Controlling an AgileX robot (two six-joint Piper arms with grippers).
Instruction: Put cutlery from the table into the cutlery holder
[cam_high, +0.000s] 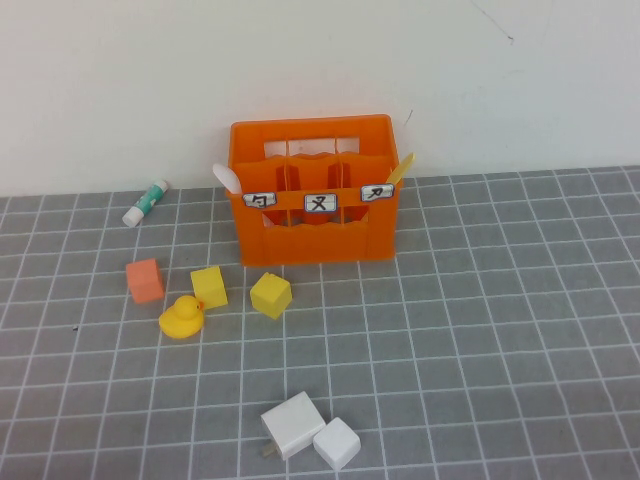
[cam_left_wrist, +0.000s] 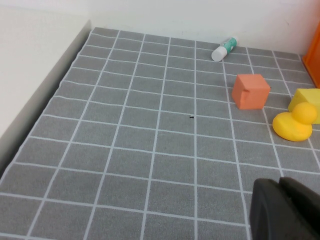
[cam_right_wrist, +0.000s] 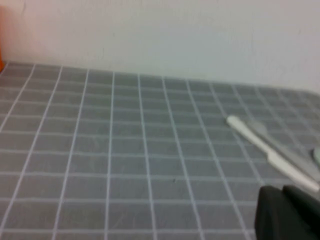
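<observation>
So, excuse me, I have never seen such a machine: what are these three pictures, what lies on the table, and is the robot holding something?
It is a robot with two arms. One picture looks down from a raised camera; neither arm shows there. The other two come from wrist cameras. The left gripper and the right gripper are dark shapes above the table, fingers shut, holding nothing. The orange cutlery holder has a pale spoon and a yellow knife in its end compartments. Nearby lie a tube, an orange cube, yellow cubes, a duck and white blocks. The right wrist view shows another pale long piece.
</observation>
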